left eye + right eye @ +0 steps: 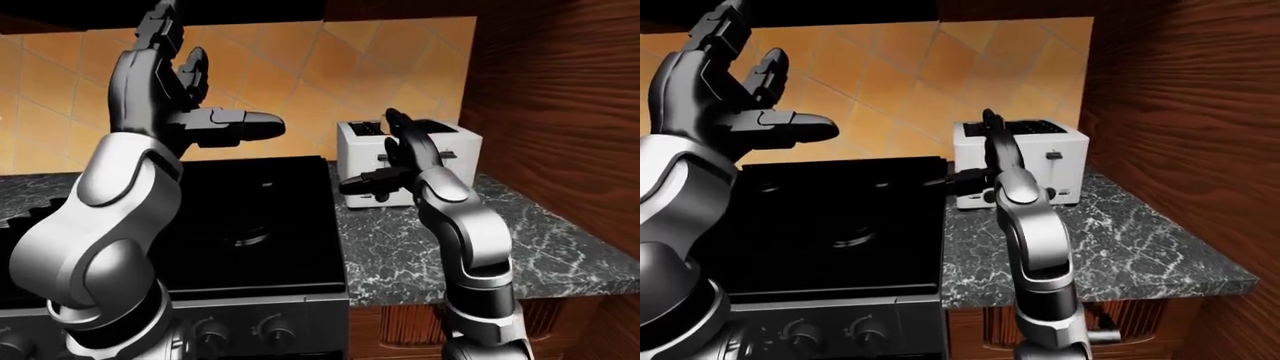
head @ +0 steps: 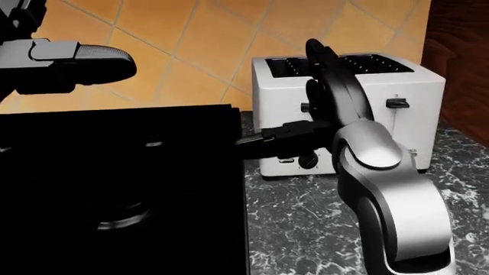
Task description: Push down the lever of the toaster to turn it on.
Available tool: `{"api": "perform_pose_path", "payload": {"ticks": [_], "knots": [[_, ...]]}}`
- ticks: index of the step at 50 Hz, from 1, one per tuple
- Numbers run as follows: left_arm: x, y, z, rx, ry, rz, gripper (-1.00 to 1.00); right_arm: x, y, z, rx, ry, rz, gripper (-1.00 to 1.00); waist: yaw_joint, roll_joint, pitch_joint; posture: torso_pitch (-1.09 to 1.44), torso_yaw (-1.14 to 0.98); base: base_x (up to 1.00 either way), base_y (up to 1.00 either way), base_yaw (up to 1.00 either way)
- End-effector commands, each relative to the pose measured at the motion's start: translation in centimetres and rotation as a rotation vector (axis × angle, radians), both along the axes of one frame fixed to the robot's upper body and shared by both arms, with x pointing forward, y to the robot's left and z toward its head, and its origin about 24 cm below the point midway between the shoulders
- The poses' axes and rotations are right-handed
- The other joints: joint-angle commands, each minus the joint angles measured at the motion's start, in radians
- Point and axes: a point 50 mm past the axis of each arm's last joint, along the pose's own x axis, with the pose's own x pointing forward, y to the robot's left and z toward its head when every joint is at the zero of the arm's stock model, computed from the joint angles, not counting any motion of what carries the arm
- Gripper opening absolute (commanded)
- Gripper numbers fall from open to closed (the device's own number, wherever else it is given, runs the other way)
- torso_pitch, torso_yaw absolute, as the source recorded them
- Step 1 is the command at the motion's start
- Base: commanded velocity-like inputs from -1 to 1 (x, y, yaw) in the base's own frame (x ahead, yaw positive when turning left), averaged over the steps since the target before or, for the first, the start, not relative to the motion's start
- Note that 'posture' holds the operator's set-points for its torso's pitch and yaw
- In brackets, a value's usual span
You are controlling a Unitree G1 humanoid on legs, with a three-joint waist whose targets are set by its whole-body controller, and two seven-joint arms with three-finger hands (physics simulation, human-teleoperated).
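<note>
The white toaster (image 2: 417,134) stands on the marble counter to the right of the stove. Its right lever (image 2: 396,103) sits at the top of its slot. The left lever (image 2: 304,107) peeks out just beside my right hand (image 2: 309,106). That hand is open, its fingers pointing up across the toaster's face and the left slot, and its thumb (image 2: 263,139) reaches left. Whether it touches the lever I cannot tell. My left hand (image 1: 205,105) is open too, raised high at the left over the stove, far from the toaster.
A black stove (image 1: 250,225) fills the left, with knobs (image 1: 272,327) on its panel. Dark marble counter (image 2: 305,229) runs under and around the toaster. A wooden cabinet wall (image 1: 550,112) rises close on the toaster's right. Orange tiles (image 2: 191,46) lie behind it.
</note>
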Motion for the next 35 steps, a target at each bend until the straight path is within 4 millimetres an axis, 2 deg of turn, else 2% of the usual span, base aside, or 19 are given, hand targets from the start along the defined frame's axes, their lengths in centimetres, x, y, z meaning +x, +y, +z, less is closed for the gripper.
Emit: {"api": "perform_pose_path", "payload": {"ticks": [1, 35], "knots": [[-0.4, 0.1, 1.2, -0.005, -0.062, 0.004, 1.00, 0.2, 0.0, 1.6, -0.002, -0.090, -0.001, 1.00, 0.000, 0.002, -0.001, -0.64, 0.00, 0.00, 0.00, 0.00], [-0.4, 0.1, 1.3, -0.008, -0.066, 0.001, 1.00, 4.2, 0.5, 0.0, 0.005, -0.048, -0.020, 1.00, -0.008, 0.009, -0.002, -0.64, 0.00, 0.00, 0.00, 0.00]]}}
